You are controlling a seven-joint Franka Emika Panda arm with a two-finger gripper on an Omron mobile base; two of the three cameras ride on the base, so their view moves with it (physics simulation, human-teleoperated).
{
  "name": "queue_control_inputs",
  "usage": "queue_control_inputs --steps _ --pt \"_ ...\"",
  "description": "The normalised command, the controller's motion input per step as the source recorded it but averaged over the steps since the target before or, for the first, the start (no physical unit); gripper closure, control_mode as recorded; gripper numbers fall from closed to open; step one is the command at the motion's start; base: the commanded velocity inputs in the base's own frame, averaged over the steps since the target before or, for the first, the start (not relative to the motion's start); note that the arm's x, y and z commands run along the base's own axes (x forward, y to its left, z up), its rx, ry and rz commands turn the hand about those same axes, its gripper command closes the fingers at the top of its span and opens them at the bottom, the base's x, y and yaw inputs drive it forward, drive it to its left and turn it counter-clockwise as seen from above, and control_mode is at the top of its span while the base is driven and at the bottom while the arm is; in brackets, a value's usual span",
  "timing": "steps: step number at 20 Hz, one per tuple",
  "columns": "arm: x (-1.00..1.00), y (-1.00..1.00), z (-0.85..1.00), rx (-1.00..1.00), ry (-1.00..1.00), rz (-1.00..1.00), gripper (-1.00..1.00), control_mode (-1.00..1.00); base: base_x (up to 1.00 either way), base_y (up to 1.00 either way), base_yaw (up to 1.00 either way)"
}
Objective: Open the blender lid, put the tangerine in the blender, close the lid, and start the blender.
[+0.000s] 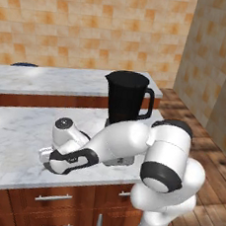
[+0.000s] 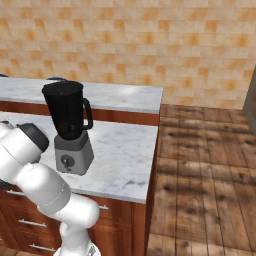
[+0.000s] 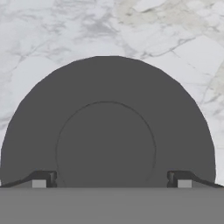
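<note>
Orange-and-tan tiled walls (image 2: 150, 45) wrap the far side and right of this kitchen, a wood-plank floor (image 2: 205, 175) runs off to the right, and two white marble counters (image 1: 12, 138) sit on brown cabinets, the near one with silver-handled drawers (image 1: 53, 197).

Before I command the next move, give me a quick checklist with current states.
1. Lid off the blender: ok, its top is open in both base views.
2. Blender upright on the counter: ok.
3. Lid set down: ok, it lies flat on the marble in the hand view.
4. Gripper open: ok, the fingertips stand wide apart, low over the lid.
5. Fingertips clear of the lid: cannot tell, contact is not readable from this angle.
6. Tangerine position known: cannot tell.
</note>
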Motion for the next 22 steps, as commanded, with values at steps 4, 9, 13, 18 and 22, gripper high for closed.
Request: queue_control_inputs --steps 4,9,13,18,22 --pt "0.1 0.13 -0.01 0.0 0.0 -0.07 -1.0 -1.0 0.0 0.0 0.0" --pt "0.17 0.02 -0.13 0.0 0.0 -0.04 -1.0 -1.0 0.0 0.0 0.0" --pt "0.09 0.01 -0.28 0.0 0.0 -0.02 -1.0 -1.0 0.0 0.0 0.0" --pt "0.03 0.02 -0.52 0.0 0.0 -0.01 1.0 -1.0 0.0 0.0 0.0" --pt "0.0 -0.02 -0.34 0.02 -0.04 0.0 1.0 -1.0 0.0 0.0 0.0"
